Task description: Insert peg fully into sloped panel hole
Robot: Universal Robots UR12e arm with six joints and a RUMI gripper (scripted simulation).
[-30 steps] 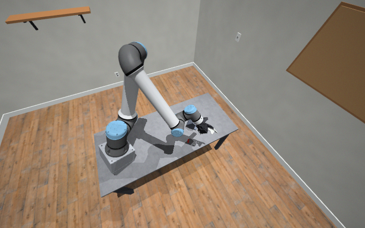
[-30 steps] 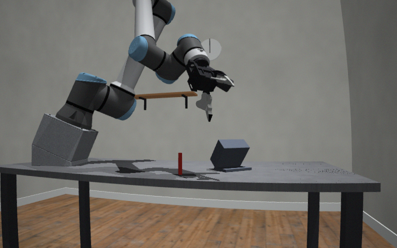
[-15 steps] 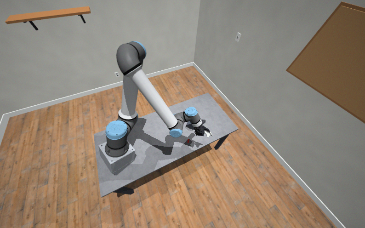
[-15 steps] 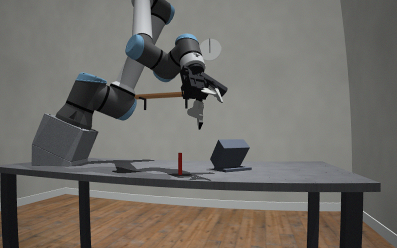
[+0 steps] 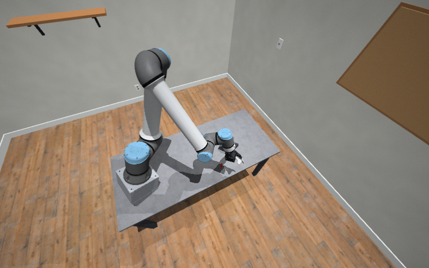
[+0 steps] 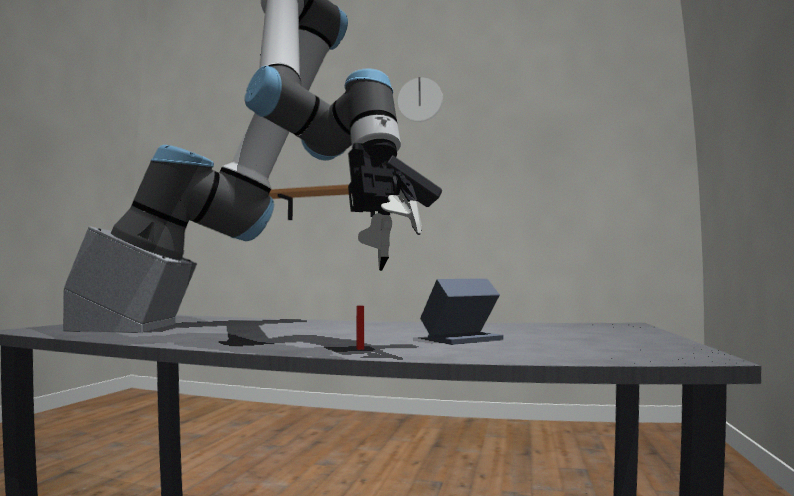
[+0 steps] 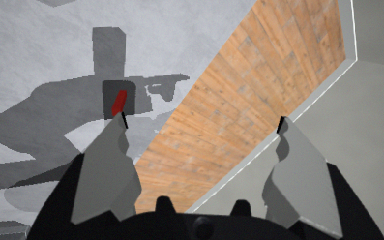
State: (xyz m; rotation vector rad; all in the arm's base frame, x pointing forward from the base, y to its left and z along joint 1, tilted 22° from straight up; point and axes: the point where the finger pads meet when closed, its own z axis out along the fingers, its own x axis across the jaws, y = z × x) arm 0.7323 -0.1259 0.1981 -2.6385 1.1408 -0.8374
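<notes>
The gripper (image 6: 399, 237) is hanging at frame center with its 2 fingers spread wide, gripping nothing. Below it, the red peg (image 6: 360, 327) is standing upright near the table's (image 6: 573, 363) front edge, well apart from the sloped panel (image 6: 459, 306) to its right.

Grey bench (image 6: 573, 354) on dark legs. Beneath the claw (image 6: 397, 237), standing upright: red peg (image 6: 360, 327). Just beyond, off to one side of the claw: sloped panel block (image 6: 459, 306) on its flat base plate.
</notes>
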